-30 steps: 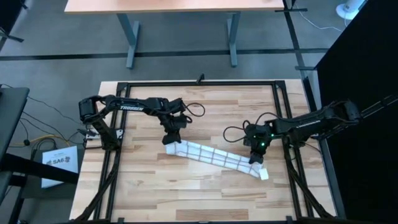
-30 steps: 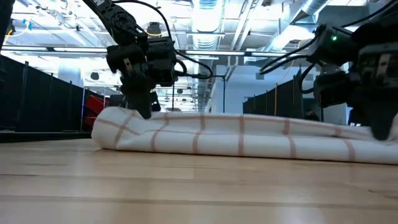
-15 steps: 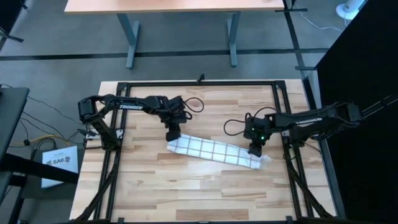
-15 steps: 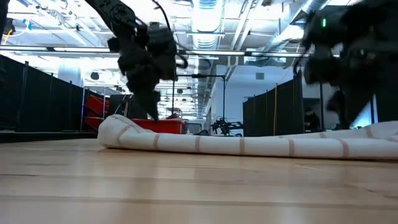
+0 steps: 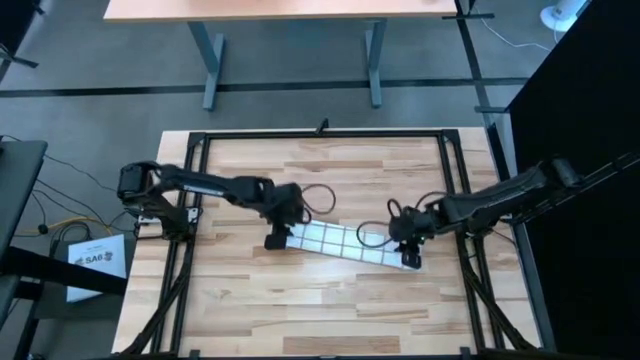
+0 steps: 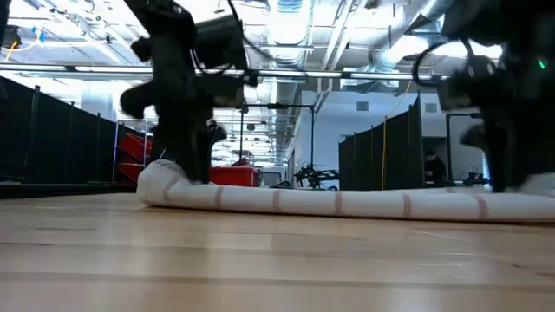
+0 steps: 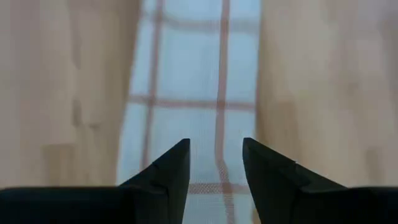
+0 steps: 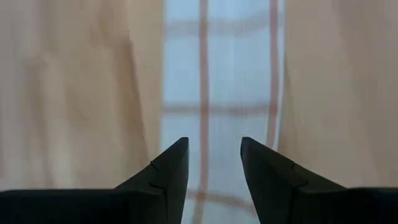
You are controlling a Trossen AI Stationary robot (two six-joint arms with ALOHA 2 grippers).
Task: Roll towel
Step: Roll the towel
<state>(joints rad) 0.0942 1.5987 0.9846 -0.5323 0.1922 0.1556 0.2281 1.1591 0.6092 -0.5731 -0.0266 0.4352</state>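
Observation:
The white towel point(image 5: 345, 245) with reddish-brown grid lines lies on the wooden table as a long narrow roll, slanting from centre-left to the right and slightly nearer. My left gripper point(image 5: 274, 240) stands at the roll's left end, fingers apart and pointing down. My right gripper point(image 5: 408, 258) stands at the roll's right end, fingers apart and pointing down. In the low view the roll point(image 6: 347, 201) runs across the table. Each wrist view shows the roll stretching away between the fingers point(image 7: 186, 93) point(image 8: 217, 74). My left gripper comes from above, its two parted fingertips point(image 7: 169, 171) above the roll's left end point(image 6: 169, 184), fingers set across the roll's width. The roll lies flat on the table. My right gripper comes from above, its parted fingertips point(image 8: 169, 171) over the roll's right end point(image 5: 412, 262). Whether they press on the cloth I cannot tell.
A black metal frame point(image 5: 320, 135) runs round the table's edges. Bare wood lies on the near side of the towel point(image 5: 320, 310) and on the far side point(image 5: 340, 170). Cables hang from both arms.
Both grippers have opened and are above the towel's two ends. The towel has gone from a broader, thicker band to a narrower, lower roll, and its right end has drawn in.

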